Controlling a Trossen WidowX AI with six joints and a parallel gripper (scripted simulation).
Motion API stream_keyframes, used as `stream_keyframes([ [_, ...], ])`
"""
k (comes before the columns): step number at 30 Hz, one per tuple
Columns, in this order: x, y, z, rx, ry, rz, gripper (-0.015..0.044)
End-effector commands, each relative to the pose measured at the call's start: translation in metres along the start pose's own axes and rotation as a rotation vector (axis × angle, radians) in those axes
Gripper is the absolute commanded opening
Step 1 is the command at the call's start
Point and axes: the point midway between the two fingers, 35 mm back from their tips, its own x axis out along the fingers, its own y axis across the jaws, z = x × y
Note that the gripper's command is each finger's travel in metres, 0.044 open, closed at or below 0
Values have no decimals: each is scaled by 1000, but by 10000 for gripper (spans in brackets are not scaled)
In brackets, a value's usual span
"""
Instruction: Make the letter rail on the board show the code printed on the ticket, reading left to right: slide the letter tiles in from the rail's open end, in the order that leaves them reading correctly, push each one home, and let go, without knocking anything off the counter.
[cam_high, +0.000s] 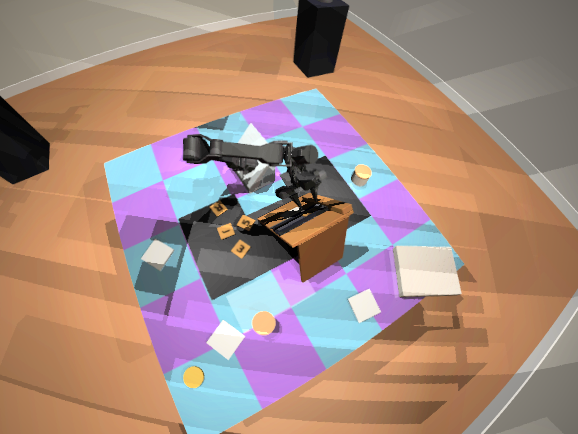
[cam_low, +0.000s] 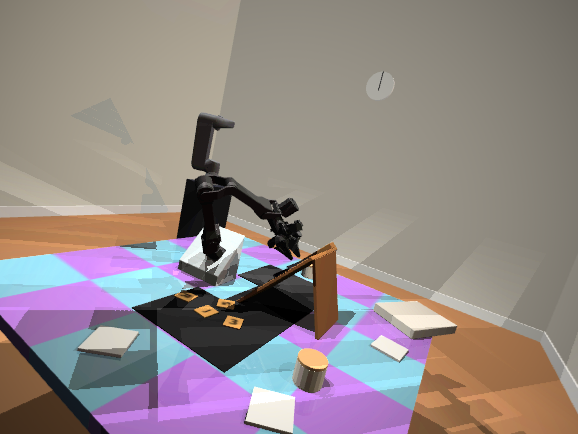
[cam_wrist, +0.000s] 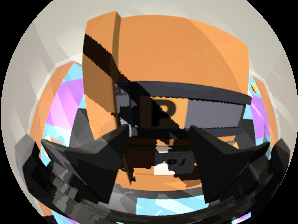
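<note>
The gripper (cam_high: 308, 202) (cam_low: 295, 256) (cam_wrist: 159, 130) is open at the upper face of the sloping wooden board (cam_high: 325, 223) (cam_low: 326, 295) (cam_wrist: 185, 50). An orange tile marked P (cam_wrist: 179, 107) sits in the grey rail (cam_wrist: 215, 115), ahead of and between the parted fingertips. Grey rail shows between it and the end wall on the left of the wrist view. A white ticket (cam_wrist: 164, 167) is on the board, its print partly hidden by shadow. Loose tiles marked R (cam_high: 218, 208), 5 (cam_high: 245, 222) (cam_low: 225, 304), 1 (cam_high: 226, 231) (cam_low: 206, 311) and 3 (cam_high: 240, 248) (cam_low: 233, 322) lie beside the board's low end.
A dark mat (cam_high: 215, 280) (cam_low: 225, 355) lies under the loose tiles. Round wooden-topped cans stand behind the board (cam_high: 361, 175) and in front (cam_high: 263, 323) (cam_low: 311, 370). A thick white block (cam_high: 428, 271) (cam_low: 415, 318), a yellow disc (cam_high: 193, 377) and several thin white squares lie around.
</note>
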Motion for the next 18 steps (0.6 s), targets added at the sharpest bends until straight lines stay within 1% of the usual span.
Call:
stream_keyframes([
  [1,-3,0,1,8,-4,-5,295],
  [18,-11,0,-2,8,-3,-4,295],
])
